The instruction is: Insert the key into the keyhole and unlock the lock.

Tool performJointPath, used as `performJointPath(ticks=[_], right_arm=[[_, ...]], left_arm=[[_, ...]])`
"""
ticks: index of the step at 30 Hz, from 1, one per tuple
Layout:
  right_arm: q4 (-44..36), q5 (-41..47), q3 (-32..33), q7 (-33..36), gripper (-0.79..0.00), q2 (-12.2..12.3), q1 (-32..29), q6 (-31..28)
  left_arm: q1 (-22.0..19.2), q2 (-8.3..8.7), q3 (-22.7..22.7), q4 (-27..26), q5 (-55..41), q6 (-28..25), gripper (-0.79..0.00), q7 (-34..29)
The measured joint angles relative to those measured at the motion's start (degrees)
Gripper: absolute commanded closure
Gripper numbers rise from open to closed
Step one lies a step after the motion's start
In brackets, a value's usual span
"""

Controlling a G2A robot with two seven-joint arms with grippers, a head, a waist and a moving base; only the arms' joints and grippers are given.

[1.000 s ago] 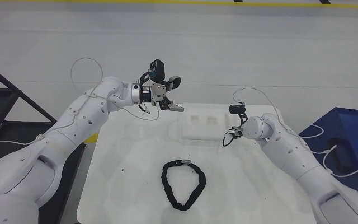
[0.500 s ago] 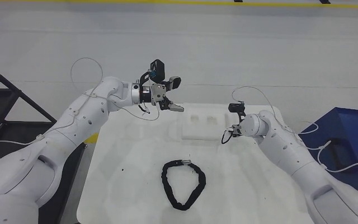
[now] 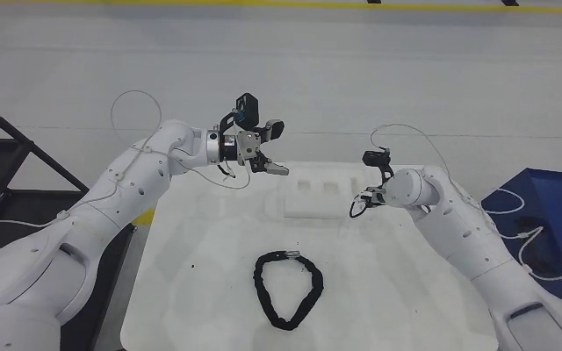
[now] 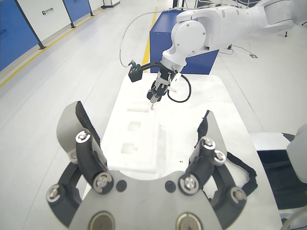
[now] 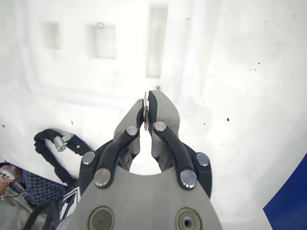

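The right hand (image 5: 146, 102), pinching the key (image 5: 145, 114), should hold it level toward the near keyhole (image 5: 62, 148); the left hand (image 4: 142, 111) hangs spread.

Key (image 5: 145, 111) mostly hidden between the right gripper's (image 5: 146, 96) pinched jaws, only a thin metal edge showing, chain lock (image 5: 40, 142) partly behind that gripper, keyhole (image 5: 61, 147) too small to tell from the top view
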Motion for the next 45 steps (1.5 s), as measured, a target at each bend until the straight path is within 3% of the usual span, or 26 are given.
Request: performJointPath(ticks=[7,16,24,40,45], right_arm=[[-8.93,12.46,12.11,7.02,0.000,3.62,-7.50,-11.50],[-26.37,14.99,26.13,11.17,0.000,7.64,-20.26,-14.84],[-28.79,19.12,34.36,11.26,0.000,9.11,-25.08,-16.44],[-28.31,20.30,35.20,10.97,0.000,9.19,-25.40,-17.20],[-28.31,20.30,35.20,10.97,0.000,9.19,-25.41,-17.20]], left_arm=[[0.00,0.00,0.00,0.00,0.00,0.00,-0.785,0.00],[0.00,0.00,0.00,0.00,0.00,0.00,-0.785,0.00],[0.00,0.00,0.00,0.00,0.00,0.00,-0.785,0.00],[0.02,0.00,-0.01,-0.01,0.00,0.01,-0.785,0.00],[2.56,0.44,-1.45,-1.70,0.12,0.77,-0.785,-0.52]])
